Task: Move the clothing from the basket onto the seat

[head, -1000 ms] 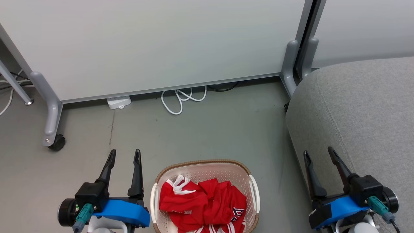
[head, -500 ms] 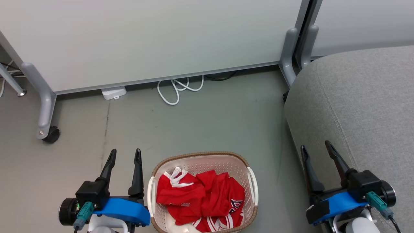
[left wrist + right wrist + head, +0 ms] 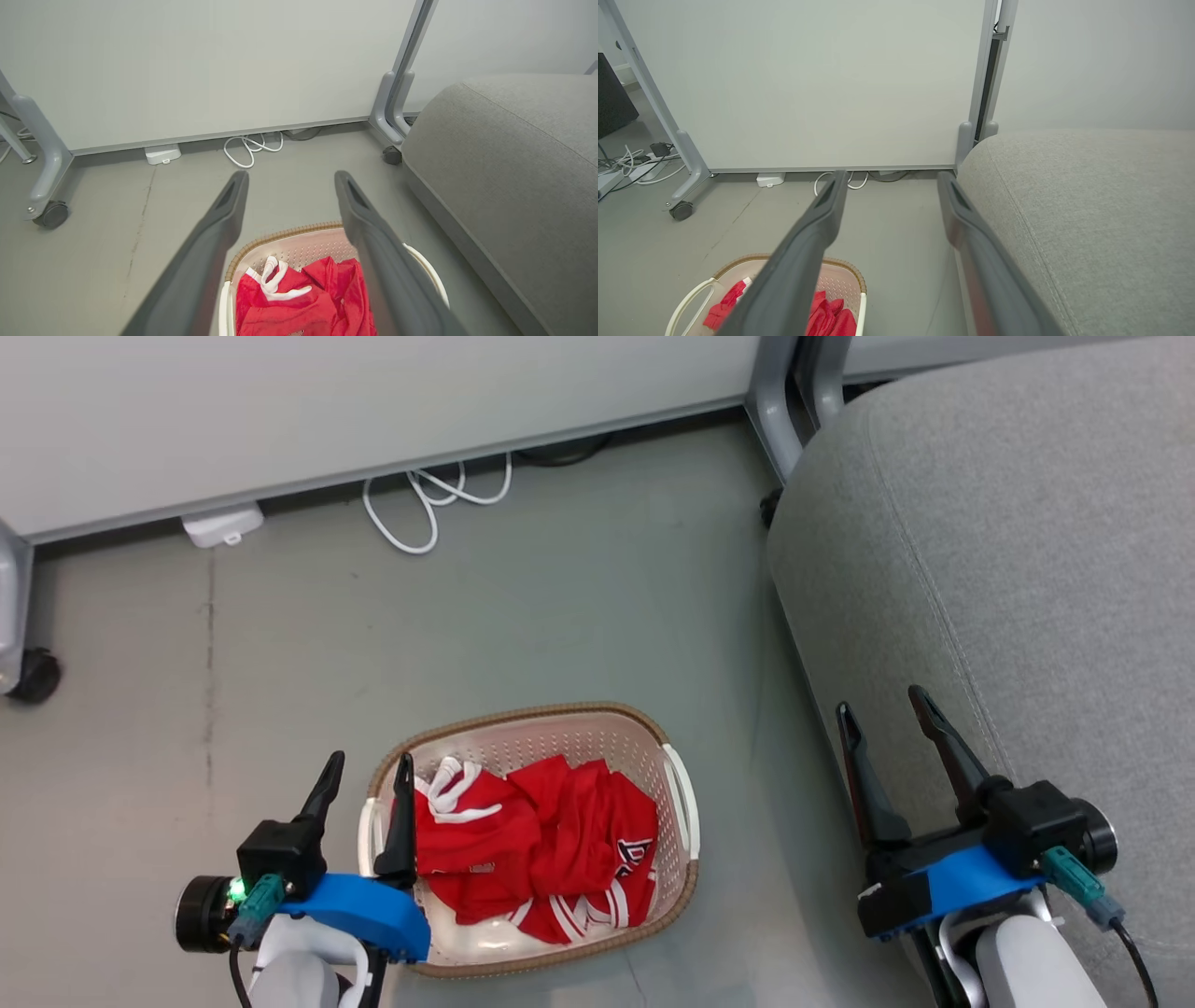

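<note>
Low in the middle of the head view, on the grey floor: an oval white basket with a brown rim and a white handle at each side. Heaped inside, all within the rim — the red clothing, crumpled, with white trim stripes and a patch of dark lettering facing up. To the right of the basket, apart from it across a strip of floor: the big grey seat, rounded at the corner, a stitched seam running along its top.

At lower left, the left gripper, fingers spread wide with nothing between them. Inner finger overlapping the basket's left edge by the handle; touching or just above — cannot tell. From the left wrist, looking past both fingers at the basket's far rim and the white-trimmed cloth below.

At lower right, the right gripper, likewise spread wide and holding nothing, fingers lying over the front edge of the seat. From the right wrist, one finger crossing in front of the basket, the other running along the seat's edge.

Farther back, a pale partition on grey legs, a black caster at far left. On the floor at its foot, a looped white cable and a small white box.
</note>
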Robot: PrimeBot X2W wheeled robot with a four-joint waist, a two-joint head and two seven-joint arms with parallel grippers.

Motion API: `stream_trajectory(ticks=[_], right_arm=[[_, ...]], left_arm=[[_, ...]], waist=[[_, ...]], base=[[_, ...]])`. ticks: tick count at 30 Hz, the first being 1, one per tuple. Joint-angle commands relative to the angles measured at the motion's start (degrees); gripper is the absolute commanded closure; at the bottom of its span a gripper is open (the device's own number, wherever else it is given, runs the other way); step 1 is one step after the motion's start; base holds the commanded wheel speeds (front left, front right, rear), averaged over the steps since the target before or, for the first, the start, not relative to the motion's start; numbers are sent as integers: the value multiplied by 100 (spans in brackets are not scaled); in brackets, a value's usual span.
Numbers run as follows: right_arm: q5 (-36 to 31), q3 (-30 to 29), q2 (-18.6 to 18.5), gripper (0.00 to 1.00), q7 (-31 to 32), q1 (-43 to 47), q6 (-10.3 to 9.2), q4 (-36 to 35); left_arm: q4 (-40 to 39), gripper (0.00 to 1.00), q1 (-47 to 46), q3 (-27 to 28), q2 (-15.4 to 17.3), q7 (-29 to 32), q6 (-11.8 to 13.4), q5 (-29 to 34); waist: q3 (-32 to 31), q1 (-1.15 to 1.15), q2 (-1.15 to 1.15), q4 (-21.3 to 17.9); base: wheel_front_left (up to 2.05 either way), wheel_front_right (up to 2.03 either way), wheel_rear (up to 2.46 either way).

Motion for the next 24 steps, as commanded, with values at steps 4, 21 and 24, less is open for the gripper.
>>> stream_trajectory(ticks=[4, 21, 24], right_arm=[[108, 135, -16, 0, -22, -303, 1, -151], [457, 678, -12, 0, -22, -1156, 1, -687], [500, 695, -12, 0, -22, -1229, 1, -716]], left_arm=[[357, 0, -468, -65, 162, -27, -47, 120], [2599, 0, -2552, -1214, 835, 4, -87, 97], [2911, 0, -2794, -1501, 918, 98, -86, 20]], waist=[[763, 0, 0, -444], [2637, 0, 0, -1069], [2857, 0, 0, -1097]], base=[[0, 0, 0], [0, 0, 0], [0, 0, 0]])
